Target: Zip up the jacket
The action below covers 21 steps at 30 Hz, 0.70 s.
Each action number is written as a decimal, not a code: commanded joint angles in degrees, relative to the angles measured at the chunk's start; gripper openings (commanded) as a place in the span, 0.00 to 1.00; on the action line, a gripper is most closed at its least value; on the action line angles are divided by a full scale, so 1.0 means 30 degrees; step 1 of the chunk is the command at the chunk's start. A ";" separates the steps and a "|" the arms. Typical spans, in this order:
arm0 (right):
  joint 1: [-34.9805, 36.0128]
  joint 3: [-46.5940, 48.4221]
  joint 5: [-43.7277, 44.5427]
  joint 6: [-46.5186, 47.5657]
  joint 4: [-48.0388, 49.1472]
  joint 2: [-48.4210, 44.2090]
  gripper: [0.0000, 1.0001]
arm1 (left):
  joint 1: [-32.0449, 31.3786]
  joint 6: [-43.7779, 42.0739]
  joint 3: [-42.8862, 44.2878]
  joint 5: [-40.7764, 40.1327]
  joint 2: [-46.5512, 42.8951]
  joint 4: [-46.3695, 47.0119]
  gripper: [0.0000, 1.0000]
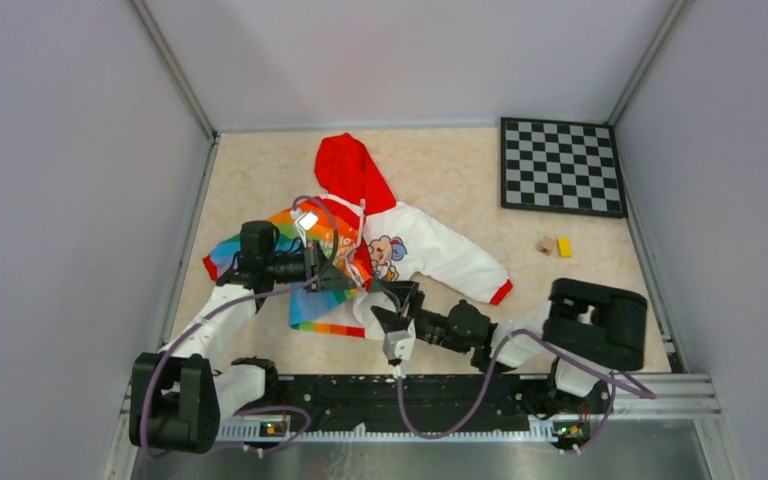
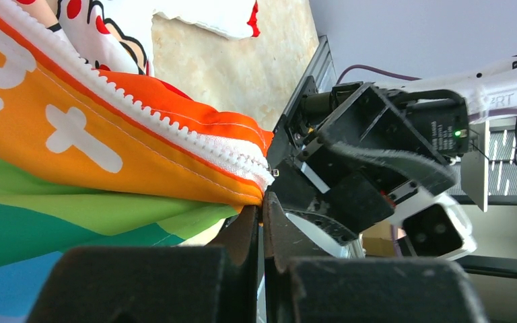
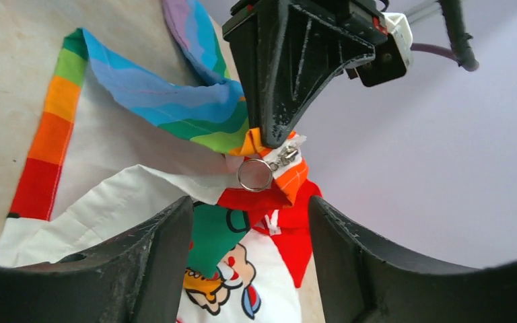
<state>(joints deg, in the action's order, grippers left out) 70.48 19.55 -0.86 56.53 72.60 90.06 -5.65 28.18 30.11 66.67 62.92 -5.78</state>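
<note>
The jacket [image 1: 430, 255] lies open on the table: red hood [image 1: 350, 165] at the back, white bear-print half on the right, rainbow-striped half [image 1: 300, 250] on the left. My left gripper [image 1: 352, 280] is shut on the bottom corner of the rainbow half, at the end of the zipper teeth [image 2: 175, 128], and holds it lifted [image 2: 262, 202]. In the right wrist view the zipper slider with its ring pull [image 3: 254, 173] hangs at that corner, just below the left gripper's fingers [image 3: 283, 74]. My right gripper [image 3: 249, 235] is open, just short of the ring, over the bear print [image 1: 400, 298].
A checkerboard [image 1: 562, 166] lies at the back right. A tan block [image 1: 544, 244] and a yellow block [image 1: 564, 246] sit near the right wall. Grey walls enclose the table on three sides. The arms' mounting rail [image 1: 410, 395] runs along the near edge.
</note>
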 commanded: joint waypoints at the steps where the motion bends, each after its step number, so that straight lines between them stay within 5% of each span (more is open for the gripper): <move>1: 0.0696 0.1116 0.1828 0.4012 0.8545 0.3330 0.58 | 0.0067 -0.0053 0.0277 0.0837 -0.0079 0.0425 0.00; 17: 0.1108 0.2982 0.2800 0.5507 0.8737 0.5813 0.57 | 0.0096 0.0538 0.0033 0.1334 -0.0113 0.1234 0.00; 21: 0.1116 0.3127 0.3098 0.5729 0.8739 0.6116 0.63 | 0.0096 0.0537 -0.0009 0.1414 -0.0070 0.1266 0.00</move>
<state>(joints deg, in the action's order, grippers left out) 73.08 27.35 7.07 72.71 87.66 107.15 -5.65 29.82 30.09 68.42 62.92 -4.56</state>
